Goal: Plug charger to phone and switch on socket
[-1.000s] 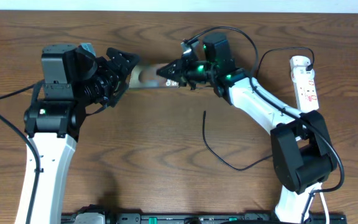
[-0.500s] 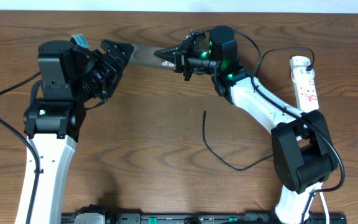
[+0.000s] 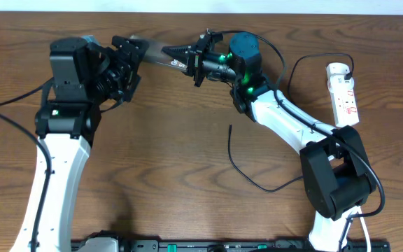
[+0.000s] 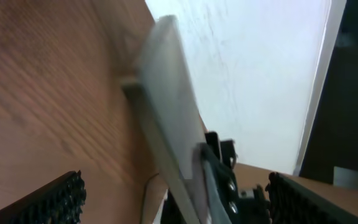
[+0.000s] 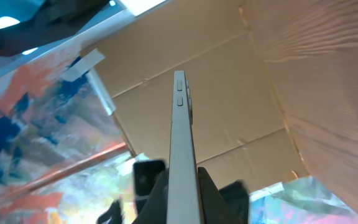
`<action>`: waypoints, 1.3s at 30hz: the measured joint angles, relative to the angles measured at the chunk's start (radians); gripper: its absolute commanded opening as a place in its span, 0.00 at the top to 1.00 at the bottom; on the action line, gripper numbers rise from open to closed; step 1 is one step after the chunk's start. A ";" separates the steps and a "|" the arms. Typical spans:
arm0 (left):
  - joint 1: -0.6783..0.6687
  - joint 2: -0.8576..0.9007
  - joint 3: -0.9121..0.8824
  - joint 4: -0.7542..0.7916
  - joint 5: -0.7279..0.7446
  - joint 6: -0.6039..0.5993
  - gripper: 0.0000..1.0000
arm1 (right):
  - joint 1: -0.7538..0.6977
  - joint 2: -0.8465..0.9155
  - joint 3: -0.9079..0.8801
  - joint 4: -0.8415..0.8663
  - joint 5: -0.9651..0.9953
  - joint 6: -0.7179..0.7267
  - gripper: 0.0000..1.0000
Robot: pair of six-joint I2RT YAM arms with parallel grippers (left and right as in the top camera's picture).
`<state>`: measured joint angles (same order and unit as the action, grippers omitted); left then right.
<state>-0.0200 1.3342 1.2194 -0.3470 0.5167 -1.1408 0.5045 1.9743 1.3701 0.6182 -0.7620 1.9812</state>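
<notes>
The right gripper is clamped on the 3 o'clock end of the phone, which is at 12 o'clock in the overhead view with its long axis running 9-to-3. The left gripper, wide open and empty, faces the phone's 9 o'clock end. The charger tip lies at 5 o'clock from the phone, nearer the right gripper.

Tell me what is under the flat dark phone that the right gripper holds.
Only brown wooden table shows around the flat dark phone, pinched in the right gripper. The patch directly beneath it is covered in the overhead view.
</notes>
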 measured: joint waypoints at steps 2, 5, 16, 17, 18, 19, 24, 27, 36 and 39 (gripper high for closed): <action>0.000 0.018 0.000 0.023 0.000 -0.013 0.09 | 0.001 0.000 0.000 0.031 0.003 0.012 0.99; 0.000 0.045 0.000 0.054 -0.001 -0.031 0.09 | 0.002 0.000 0.000 0.050 0.004 0.025 0.99; 0.000 0.067 0.000 0.114 -0.052 -0.104 0.09 | 0.021 0.000 0.000 0.050 0.008 0.034 0.99; 0.000 0.067 0.000 0.114 -0.056 -0.114 0.09 | 0.024 0.000 0.000 0.050 0.008 0.034 0.99; 0.000 0.067 0.000 0.113 -0.061 -0.121 0.09 | 0.028 0.000 0.000 0.052 0.009 0.034 0.99; 0.000 0.067 0.000 0.113 -0.064 -0.130 0.09 | 0.032 0.000 0.000 0.053 0.011 0.034 0.99; 0.000 0.067 0.000 0.113 -0.083 -0.174 0.09 | 0.053 0.000 0.000 0.055 0.024 0.034 0.99; 0.000 0.067 0.000 0.113 -0.091 -0.193 0.28 | 0.066 0.000 0.000 0.056 0.032 0.034 0.99; 0.000 0.067 0.000 0.114 -0.109 -0.215 0.47 | 0.082 0.000 0.000 0.064 0.039 0.034 0.99; 0.000 0.067 0.000 0.114 -0.117 -0.220 0.55 | 0.084 0.000 0.000 0.068 0.040 0.034 0.99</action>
<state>-0.0200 1.4014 1.2194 -0.2333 0.4000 -1.3605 0.5880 1.9743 1.3697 0.6861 -0.7219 2.0155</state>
